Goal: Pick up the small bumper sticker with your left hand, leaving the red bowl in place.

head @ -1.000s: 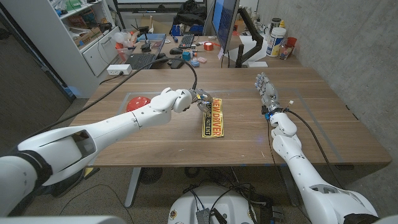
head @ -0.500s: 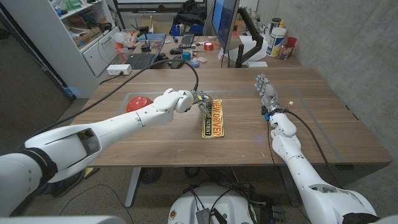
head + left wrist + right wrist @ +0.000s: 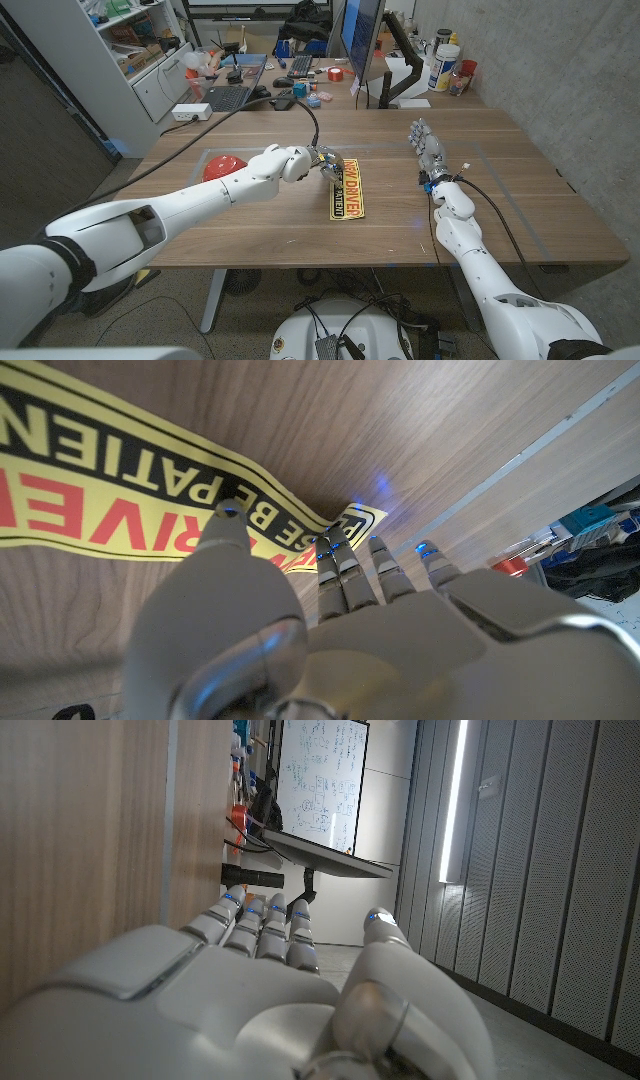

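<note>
**Inspector:** Table (image 3: 520, 215) first, then downward in size. Which step is in hand?

**Operator:** The grasp. My left hand (image 3: 322, 160) is at the far end of the small bumper sticker (image 3: 346, 190), which lies lengthwise near the table's middle. In the left wrist view the sticker's end (image 3: 345, 525) curls up off the wood against my fingertips (image 3: 335, 550), thumb on the printed face. I judge it not yet pinched at the corner; most of the strip rests on the table.

**Inspector:** Next move?

**Operator:** Close the pinch, then lift straight up. The sticker is thin and limp, so it may slip or sag from a corner hold.

**Inspector:** Right hand?

**Operator:** My right hand (image 3: 429, 150) stands well apart on the right side, holding nothing, fingers extended and close together.

**Inspector:** Obstructions?

**Operator:** Red bowl (image 3: 222, 166) sits beside my left forearm, well apart from the sticker. Lifting upward should leave it untouched. Black cable (image 3: 312, 120) trails toward the hand; desk clutter stands beyond the table.
</note>
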`<state>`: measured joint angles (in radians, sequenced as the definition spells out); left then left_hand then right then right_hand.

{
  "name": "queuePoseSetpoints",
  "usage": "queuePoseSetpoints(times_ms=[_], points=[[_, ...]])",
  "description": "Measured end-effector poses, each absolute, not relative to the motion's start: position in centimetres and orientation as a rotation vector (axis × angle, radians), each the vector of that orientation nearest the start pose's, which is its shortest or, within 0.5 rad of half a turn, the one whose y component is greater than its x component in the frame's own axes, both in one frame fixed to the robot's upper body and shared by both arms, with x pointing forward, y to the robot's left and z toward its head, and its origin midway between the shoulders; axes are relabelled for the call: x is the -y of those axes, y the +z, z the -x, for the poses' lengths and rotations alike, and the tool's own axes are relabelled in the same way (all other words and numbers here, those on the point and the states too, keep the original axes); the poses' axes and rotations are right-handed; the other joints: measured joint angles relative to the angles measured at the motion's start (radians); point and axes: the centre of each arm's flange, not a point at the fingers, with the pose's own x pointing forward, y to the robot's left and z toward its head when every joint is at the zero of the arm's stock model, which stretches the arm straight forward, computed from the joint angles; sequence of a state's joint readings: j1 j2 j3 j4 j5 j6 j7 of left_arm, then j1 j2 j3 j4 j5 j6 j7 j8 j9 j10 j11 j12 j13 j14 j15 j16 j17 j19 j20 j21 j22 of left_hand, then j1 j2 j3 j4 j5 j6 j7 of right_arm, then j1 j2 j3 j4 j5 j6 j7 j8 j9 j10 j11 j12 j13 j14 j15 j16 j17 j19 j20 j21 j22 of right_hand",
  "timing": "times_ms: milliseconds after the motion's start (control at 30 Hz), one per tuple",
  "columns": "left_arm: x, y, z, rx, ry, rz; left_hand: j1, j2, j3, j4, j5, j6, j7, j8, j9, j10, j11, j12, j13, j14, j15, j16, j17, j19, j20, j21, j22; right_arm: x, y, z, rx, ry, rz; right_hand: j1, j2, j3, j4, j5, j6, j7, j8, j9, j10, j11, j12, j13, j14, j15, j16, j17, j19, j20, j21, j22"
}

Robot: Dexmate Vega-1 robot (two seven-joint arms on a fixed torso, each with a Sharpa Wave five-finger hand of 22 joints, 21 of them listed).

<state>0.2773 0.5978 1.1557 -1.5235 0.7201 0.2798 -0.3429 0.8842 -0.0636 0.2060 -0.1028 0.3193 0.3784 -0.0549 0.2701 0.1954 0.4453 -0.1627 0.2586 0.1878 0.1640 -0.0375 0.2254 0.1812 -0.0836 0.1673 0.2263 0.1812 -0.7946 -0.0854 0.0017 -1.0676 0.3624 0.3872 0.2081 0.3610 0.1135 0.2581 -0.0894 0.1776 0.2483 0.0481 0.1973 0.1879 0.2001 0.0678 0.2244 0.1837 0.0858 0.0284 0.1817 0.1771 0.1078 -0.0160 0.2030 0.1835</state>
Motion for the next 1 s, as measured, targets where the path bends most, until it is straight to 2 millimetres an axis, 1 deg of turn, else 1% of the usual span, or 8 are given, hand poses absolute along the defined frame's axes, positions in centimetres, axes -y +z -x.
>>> queuePoseSetpoints(times_ms=[100, 200, 233, 400, 600, 833, 900, 1000], points=[[-8.38, 2.37, -65.58, 0.469, -0.259, -1.887, 0.01, 0.004, 0.002, -0.002, 0.0, 0.028, -0.001, 0.004, -0.001, 0.028, -0.004, 0.005, 0.0, 0.013, -0.001, 0.001, 0.0, 0.008, -0.008, 0.0, 0.0, 27.01, -3.36, -67.7, 0.689, 0.14, -0.221, 0.0, 0.0, 0.0, 0.0, 0.0, 0.0, 0.0, 0.0, 0.0, 0.0, 0.0, -0.004, 0.0, 0.0, 0.0, 0.0, 0.0, 0.0, 0.0, 0.0, 0.0], [-8.46, 2.29, -65.62, 0.468, -0.258, -1.887, 0.013, 0.002, 0.001, -0.004, 0.0, 0.038, -0.001, 0.008, -0.001, 0.04, -0.009, 0.005, 0.0, 0.023, -0.001, 0.001, -0.005, 0.013, -0.004, 0.0, 0.0, 26.99, -3.35, -67.71, 0.689, 0.14, -0.22, 0.0, 0.0, 0.0, 0.0, 0.0, 0.0, 0.0, 0.0, 0.0, 0.0, 0.0, -0.004, 0.0, 0.0, 0.0, 0.0, 0.0, 0.0, 0.0, 0.0, 0.0], [-8.49, 2.26, -65.62, 0.468, -0.258, -1.887, 0.013, 0.002, -0.001, -0.006, 0.0, 0.039, -0.001, 0.008, -0.001, 0.044, -0.006, 0.005, 0.0, 0.025, 0.0, 0.001, -0.005, 0.012, -0.004, 0.0, 0.0, 26.98, -3.35, -67.71, 0.689, 0.14, -0.219, 0.0, 0.0, 0.0, 0.0, 0.0, 0.0, 0.0, 0.0, 0.0, 0.0, 0.0, -0.004, 0.0, 0.0, 0.0, 0.0, 0.0, 0.0, 0.0, 0.0, 0.0], [-8.54, 2.26, -65.62, 0.478, -0.252, -1.88, 0.015, 0.004, -0.002, -0.006, 0.0, 0.069, -0.006, 0.011, -0.002, 0.071, -0.011, 0.005, 0.0, 0.04, -0.002, 0.001, -0.002, 0.023, -0.008, 0.0, 0.0, 26.87, -3.37, -67.89, 0.686, 0.141, -0.222, 0.0, 0.0, 0.0, 0.0, 0.0, 0.0, 0.0, 0.0, 0.0, 0.0, 0.0, -0.004, 0.0, 0.0, 0.0, 0.0, 0.0, -0.004, 0.004, 0.0, 0.0], [-8.62, 2.32, -65.56, 0.492, -0.241, -1.865, 0.036, 0.013, 0.002, -0.011, -0.003, 0.123, -0.013, 0.019, -0.005, 0.116, -0.026, 0.005, 0.001, 0.079, -0.003, 0.001, -0.005, 0.055, -0.015, 0.003, 0.0, 26.75, -3.25, -67.98, 0.685, 0.145, -0.22, 0.0, 0.0, 0.0, 0.0, 0.0, 0.0, 0.0, 0.0, 0.0, 0.0, 0.0, -0.004, 0.0, 0.0, 0.0, 0.0, 0.0, -0.004, 0.004, 0.0, 0.0], [-8.8, 2.26, -65.51, 0.494, -0.235, -1.848, 0.071, 0.036, 0.013, -0.022, -0.009, 0.2, -0.026, 0.035, -0.006, 0.192, -0.042, 0.004, 0.001, 0.136, -0.004, 0.004, -0.005, 0.101, -0.035, 0.008, 0.0, 26.67, -3.16, -68.02, 0.685, 0.149, -0.215, -0.005, -0.005, 0.0, 0.0, 0.0, 0.0, 0.0, 0.0, 0.0, 0.0, 0.0, -0.004, 0.0, 0.0, 0.0, 0.0, 0.0, -0.004, 0.004, 0.0, 0.0], [-8.93, 2.41, -65.5, 0.501, -0.226, -1.819, 0.086, 0.041, 0.016, -0.025, -0.013, 0.223, -0.028, 0.039, -0.006, 0.214, -0.043, 0.004, 0.002, 0.148, -0.004, 0.005, -0.005, 0.114, -0.043, 0.009, 0.0, 26.64, -2.92, -68.09, 0.687, 0.15, -0.214, -0.005, -0.005, 0.0, 0.0, 0.0, 0.0, 0.0, 0.0, 0.0, 0.0, 0.0, -0.004, 0.0, 0.0, 0.0, 0.0, 0.0, -0.004, 0.004, 0.0, 0.0], [-9.06, 2.44, -65.47, 0.502, -0.223, -1.809, 0.091, 0.046, 0.017, -0.026, -0.016, 0.237, -0.031, 0.042, -0.006, 0.226, -0.041, 0.006, 0.006, 0.164, -0.004, 0.005, -0.005, 0.128, -0.042, 0.015, 0.0, 26.6, -2.91, -68.12, 0.685, 0.152, -0.212, -0.005, -0.005, 0.0, 0.0, 0.0, 0.0, 0.0, 0.0, 0.0, 0.0, 0.0, -0.004, 0.0, 0.0, 0.0, 0.0, 0.0, -0.004, 0.004, 0.0, 0.0]])
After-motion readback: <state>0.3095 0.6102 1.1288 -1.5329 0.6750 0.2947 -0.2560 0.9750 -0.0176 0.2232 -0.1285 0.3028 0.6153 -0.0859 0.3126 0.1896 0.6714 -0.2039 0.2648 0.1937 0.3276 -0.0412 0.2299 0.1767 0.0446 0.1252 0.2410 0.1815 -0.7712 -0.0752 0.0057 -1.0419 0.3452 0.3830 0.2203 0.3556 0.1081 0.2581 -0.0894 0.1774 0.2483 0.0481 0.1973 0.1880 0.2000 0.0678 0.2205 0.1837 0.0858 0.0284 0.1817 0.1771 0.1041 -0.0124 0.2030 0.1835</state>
